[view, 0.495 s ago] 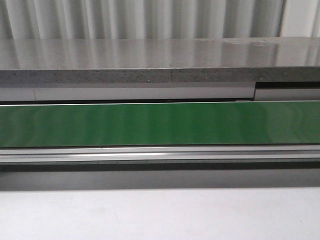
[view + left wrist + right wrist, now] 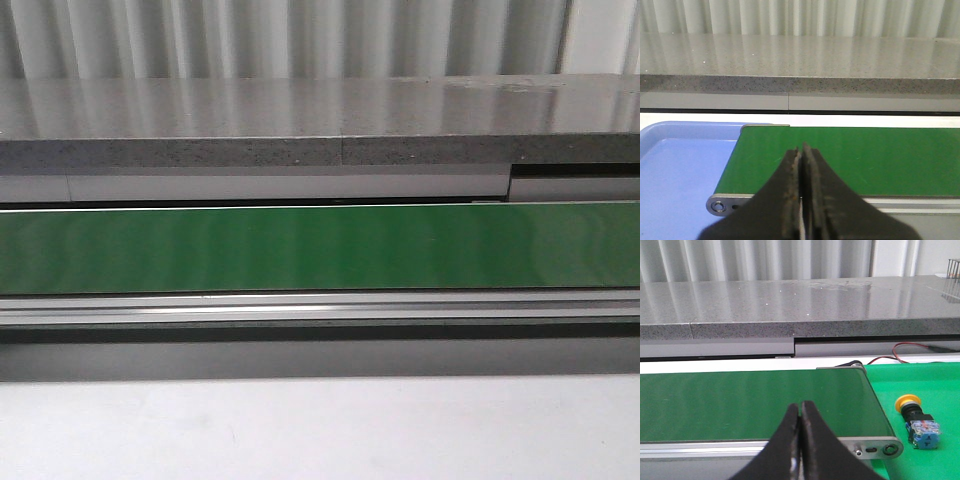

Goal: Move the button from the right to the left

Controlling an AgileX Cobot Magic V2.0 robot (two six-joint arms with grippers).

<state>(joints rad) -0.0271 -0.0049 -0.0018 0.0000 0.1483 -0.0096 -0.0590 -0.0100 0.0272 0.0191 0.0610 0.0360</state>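
Front view: long green conveyor belt [image 2: 320,248] runs under a grey speckled stone ledge [image 2: 300,125]; no arm and no button show.

Left wrist view: left gripper [image 2: 801,165], jaws pressed together and empty, over the belt's end beside a pale blue plastic tray [image 2: 680,175].

Right wrist view: right gripper [image 2: 800,416], jaws pressed together, empty. Small yellow-capped push-button with blue contact block [image 2: 917,420] lies on its side on a green mat [image 2: 920,385], just off the belt's right end. Step judged: pickup not begun; right jaws must open and reach across. Mat's extent is cut off.

Industrial test bench or workshop. A green conveyor belt [image 2: 320,248] in an aluminium frame [image 2: 320,308] crosses the frame's middle. Speckled stone counter [image 2: 300,125] and corrugated wall panelling [image 2: 300,35] fill the upper part.
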